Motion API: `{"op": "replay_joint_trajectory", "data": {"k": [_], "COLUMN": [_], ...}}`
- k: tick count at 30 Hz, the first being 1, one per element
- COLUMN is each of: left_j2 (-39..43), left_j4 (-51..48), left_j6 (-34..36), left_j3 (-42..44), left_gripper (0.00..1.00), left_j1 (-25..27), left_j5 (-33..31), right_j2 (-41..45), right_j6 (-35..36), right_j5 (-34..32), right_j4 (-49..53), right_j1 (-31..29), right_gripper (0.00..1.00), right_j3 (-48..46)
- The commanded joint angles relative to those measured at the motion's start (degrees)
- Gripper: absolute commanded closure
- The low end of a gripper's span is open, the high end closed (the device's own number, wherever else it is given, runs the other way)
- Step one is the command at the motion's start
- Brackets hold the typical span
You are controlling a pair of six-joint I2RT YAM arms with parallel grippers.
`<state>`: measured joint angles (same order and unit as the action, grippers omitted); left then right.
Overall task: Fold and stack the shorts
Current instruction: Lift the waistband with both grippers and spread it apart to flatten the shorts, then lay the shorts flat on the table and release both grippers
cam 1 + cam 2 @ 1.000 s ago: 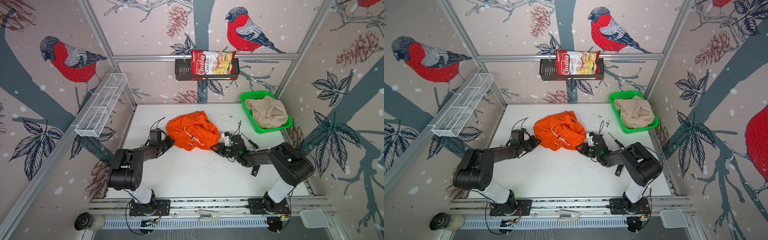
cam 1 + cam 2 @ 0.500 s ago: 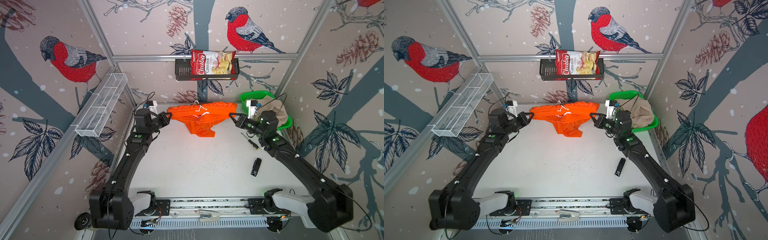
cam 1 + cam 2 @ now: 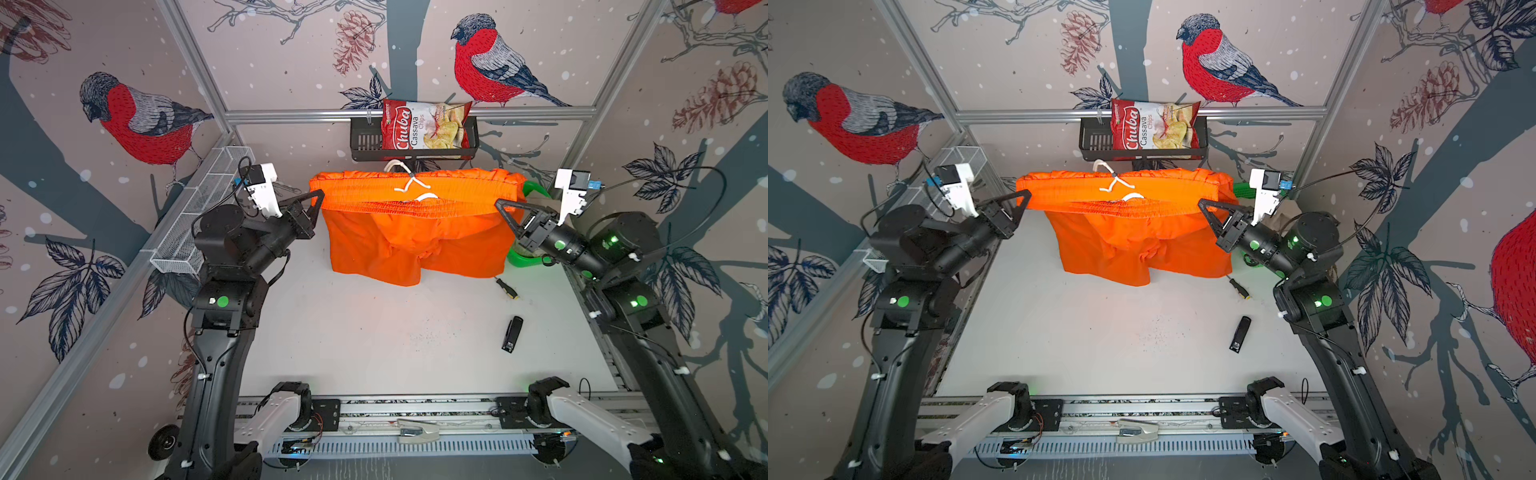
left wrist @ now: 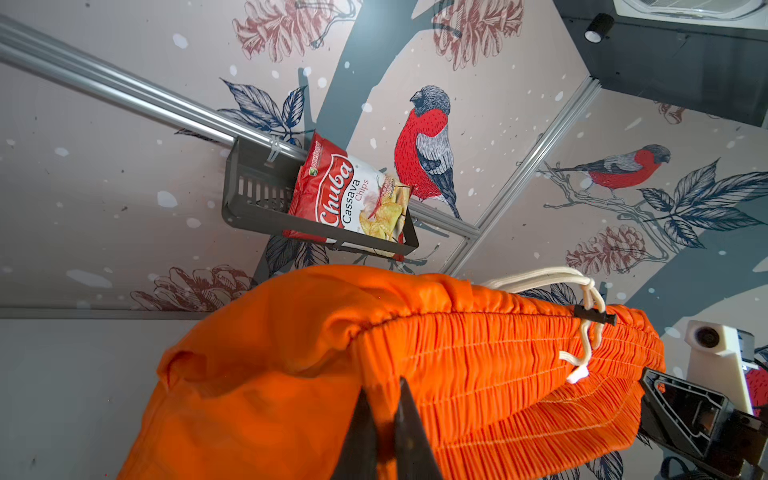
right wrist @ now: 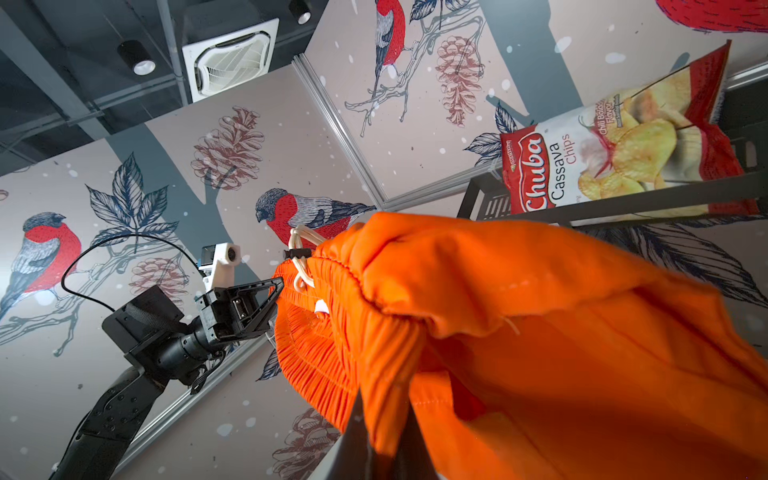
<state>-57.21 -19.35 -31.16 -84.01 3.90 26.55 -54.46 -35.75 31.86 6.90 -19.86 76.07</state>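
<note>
Orange shorts (image 3: 415,237) hang stretched, my left gripper (image 3: 321,194) and right gripper (image 3: 498,203) pinching the waist (tight); black basket (image 3: 364,142) holds chips (image 3: 424,126).

Orange shorts held up, spread wide by the waist.

I see the orange shorts (image 3: 415,237) hanging over the far middle of the worktop (image 3: 374,332). The gathered elastic waistband (image 3: 449,192) is pulled taut from left to right. The left gripper (image 3: 320,196) and right gripper (image 3: 499,204) each pinch one end in closed jaws. The white drawstring (image 3: 409,183) dangles mid-waist. Both legs droop, creased; I can't tell whether the hems touch down.
</note>
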Motion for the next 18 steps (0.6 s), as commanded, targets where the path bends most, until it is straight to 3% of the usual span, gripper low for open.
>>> {"op": "replay_joint_trajectory", "data": {"k": [1,7,10,14,16,18], "left_j2": [-1.9,-10.6,-17.8,-27.8,-29.2,-27.6], "left_j4": [-4.4,-1.9,-0.2,0.5,1.9,3.4], "left_j6": [3.7,6.5,9.1,8.3,7.5,7.7], "left_j3": [-1.2,-0.2,-4.5,-17.7,-22.4,-23.8], "left_gripper": [0.99,0.99,0.99,0.99,0.99,0.99], "left_j1": [-0.4,-0.5,-1.1,-5.3,-6.0,-6.0], "left_j5": [-10.7,-9.7,-10.3,-4.7,-3.3,-2.4], "right_j2": [-1.6,-12.8,-22.2,-36.5,-41.3,-42.1], "right_j6": [-2.4,-3.6,-3.3,-0.6,0.7,2.2], "right_j5": [-5.4,-4.8,-3.8,-1.7,0.1,1.2], "right_j4": [0.2,-2.3,-4.8,-2.7,0.4,1.2], "right_j1": [0.1,0.0,0.1,0.2,0.1,-0.3], "right_gripper": [0.99,0.99,0.99,0.99,0.99,0.99], "right_j3": [0.6,1.0,5.9,23.4,32.8,35.9]}}
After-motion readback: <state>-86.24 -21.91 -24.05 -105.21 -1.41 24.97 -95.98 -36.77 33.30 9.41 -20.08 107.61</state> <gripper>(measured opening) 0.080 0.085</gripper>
